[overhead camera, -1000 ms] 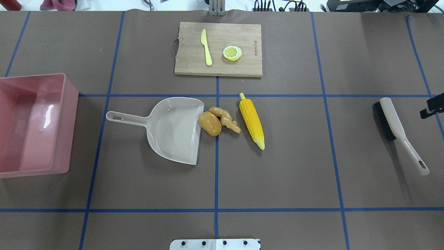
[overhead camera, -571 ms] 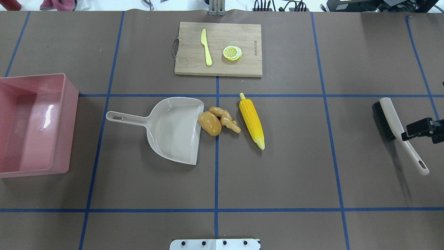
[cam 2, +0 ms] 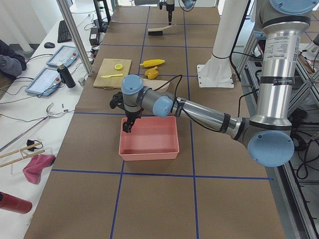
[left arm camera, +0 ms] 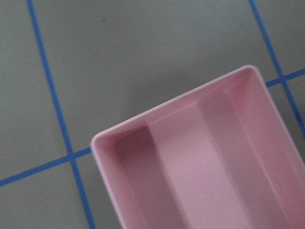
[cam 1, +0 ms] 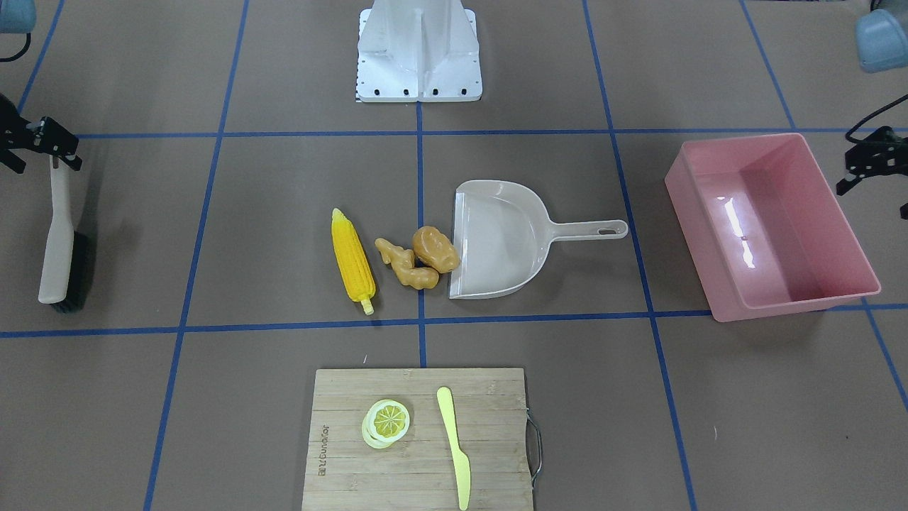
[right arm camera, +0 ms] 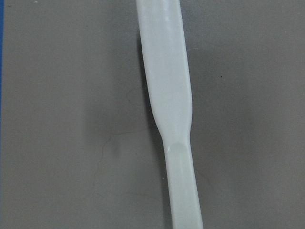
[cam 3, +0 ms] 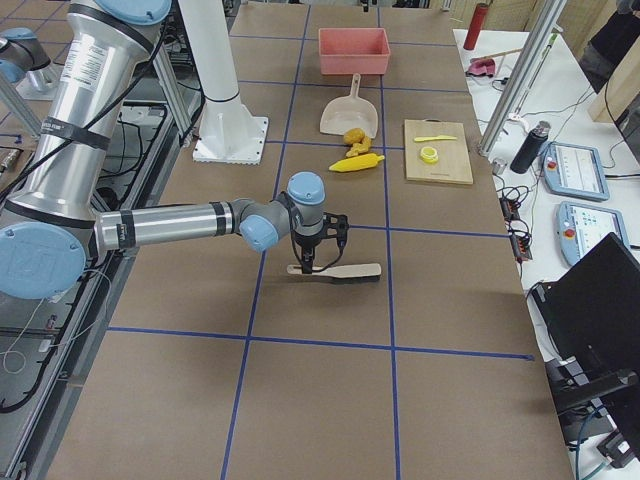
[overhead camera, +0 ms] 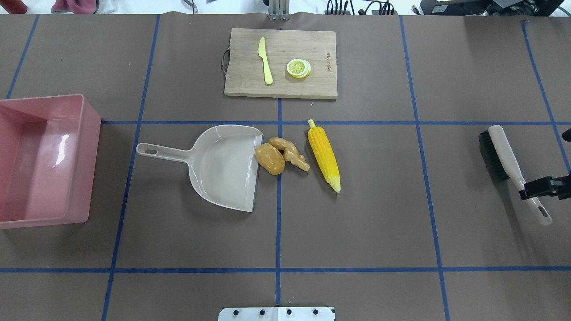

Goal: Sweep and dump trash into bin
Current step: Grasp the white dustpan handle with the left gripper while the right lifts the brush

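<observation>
The trash lies mid-table: a yellow corn cob [overhead camera: 324, 154], a tan ginger root [overhead camera: 291, 154] and a golden-brown potato lump [overhead camera: 269, 158] that touches the open lip of the beige dustpan [overhead camera: 223, 165]. The pink bin [overhead camera: 91, 156] stands empty at the far left. My right gripper [overhead camera: 533, 189] hovers over the white handle of the brush [overhead camera: 502, 149], which fills the right wrist view [right arm camera: 167, 86]; its fingers look spread either side of the handle [cam 1: 50, 160]. My left gripper [cam 1: 862, 170] hangs over the bin's outer end [left arm camera: 190, 157]; it is open.
A wooden cutting board [overhead camera: 250, 84] at the far side holds a pale yellow plastic knife [overhead camera: 266, 60] and a lemon slice [overhead camera: 298, 68]. The dustpan's handle [overhead camera: 156, 151] points toward the bin. Blue tape lines grid the brown table. The robot's base plate [overhead camera: 276, 313] is at the near edge.
My right gripper has moved along the brush from beside its head toward the handle's near end. The trash, dustpan, brush and bin have not moved.
</observation>
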Robot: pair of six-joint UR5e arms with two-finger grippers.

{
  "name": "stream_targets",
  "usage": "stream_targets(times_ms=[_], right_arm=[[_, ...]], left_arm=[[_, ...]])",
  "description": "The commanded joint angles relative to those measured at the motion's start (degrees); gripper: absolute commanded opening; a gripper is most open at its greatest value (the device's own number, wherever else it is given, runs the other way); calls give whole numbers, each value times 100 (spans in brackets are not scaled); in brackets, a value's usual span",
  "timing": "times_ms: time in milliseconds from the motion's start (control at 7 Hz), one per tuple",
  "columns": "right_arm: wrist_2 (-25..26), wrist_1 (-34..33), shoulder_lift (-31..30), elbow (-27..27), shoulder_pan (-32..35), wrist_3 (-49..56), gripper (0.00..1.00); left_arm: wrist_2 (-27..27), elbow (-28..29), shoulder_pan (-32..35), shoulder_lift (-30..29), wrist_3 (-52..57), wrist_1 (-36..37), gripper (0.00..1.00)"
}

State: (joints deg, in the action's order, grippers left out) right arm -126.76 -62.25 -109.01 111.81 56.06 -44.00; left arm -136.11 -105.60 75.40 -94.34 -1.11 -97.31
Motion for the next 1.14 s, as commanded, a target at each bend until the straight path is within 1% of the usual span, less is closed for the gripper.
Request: stream_targets(times_ms=[0,143,286,429,571,714,1000], right_arm=[[194,37,55,-203,-85,93,100],[326,37,90,-308,-121,258,100],[397,29,264,-474,-121,260,100],[406,3,370,-563,-200,225,100],[459,20,371,-607,-296,216,100],[442,11,380,-625,-393,199,100],[380,2,372,-634,-481,190,92]], left_arm=[[23,-275,-332,-216,23,-173,99],[23,-390,-620,-234,23,-340,99],[49,-478,-936,-251,197,-646,99],[694,-479,-1357,-382,861,-945,99],[822,-444,-1588,-409,1459,-1096,99],[797,-409,-2060,-418,1578,-1063,99],[797,-636,-2292,-601,1579,-1088,99]])
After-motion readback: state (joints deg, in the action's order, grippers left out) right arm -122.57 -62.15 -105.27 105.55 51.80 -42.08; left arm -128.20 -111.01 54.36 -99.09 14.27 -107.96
